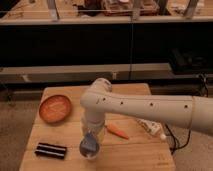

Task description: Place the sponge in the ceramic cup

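The ceramic cup (88, 149), small, round and pale, stands on the wooden table (140, 155) near its front edge. A blue chunk, the sponge (90, 142), shows at the cup's mouth. My gripper (90, 134) points straight down right over the cup, at the end of the white arm (145, 107) that reaches in from the right. The gripper covers the top of the sponge, and I cannot tell whether the sponge rests in the cup or is still held.
A shallow orange dish (55, 108) sits at the table's left. A black striped block (50, 149) lies front left of the cup. An orange carrot-like piece (118, 131) and a white object (150, 128) lie to the right. Dark shelving stands behind.
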### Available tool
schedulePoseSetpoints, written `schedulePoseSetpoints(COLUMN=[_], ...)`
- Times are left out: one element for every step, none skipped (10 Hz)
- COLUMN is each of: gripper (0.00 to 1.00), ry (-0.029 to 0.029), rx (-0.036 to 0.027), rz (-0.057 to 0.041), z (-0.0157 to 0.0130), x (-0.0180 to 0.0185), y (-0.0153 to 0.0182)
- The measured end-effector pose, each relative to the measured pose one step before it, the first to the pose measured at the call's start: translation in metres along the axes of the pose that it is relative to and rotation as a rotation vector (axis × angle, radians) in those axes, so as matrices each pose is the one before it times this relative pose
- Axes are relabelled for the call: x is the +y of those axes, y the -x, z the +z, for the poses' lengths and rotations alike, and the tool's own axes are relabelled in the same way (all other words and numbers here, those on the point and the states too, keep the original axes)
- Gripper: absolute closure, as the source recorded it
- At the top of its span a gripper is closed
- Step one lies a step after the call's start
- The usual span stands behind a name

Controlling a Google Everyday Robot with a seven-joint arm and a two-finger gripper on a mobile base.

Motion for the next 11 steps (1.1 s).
schedulePoseSetpoints(gripper=[1.0,1.0,1.0,0.98,0.93,0.83,0.73,0.61,0.53,0.43,0.32], ry=[0.00825,0.0022,0.00092,0.00178,0.00287,0.00257,0.00813,0.0011,0.00375,0.00249,0.00064], rx=[-0.0046,-0.005,-0.00193,-0.003,-0.002,-0.00262,-0.00294,-0.00499,-0.00265,-0.00359,-0.00271], rz=[-0.00322,-0.00228,-0.00391,-0.01515,-0.01142,-0.01138,-0.01025,-0.00911,-0.00655,-0.0056,-0.0045], z=[0.00197,0.00104,0.00044,0.00041,0.00052,0.0004,0.0006,0.00037,0.00031,0.00016,-0.0001], x=[0.00129,0.00122,0.00041,-0.00221,-0.00164,-0.00106,0.00017,-0.002,-0.00098,-0.00097,-0.00109], y=[0.00225,0.00199,0.00096,0.00335,0.00224,0.00133,0.00094,0.00137,0.0009,0.0009,0.00066])
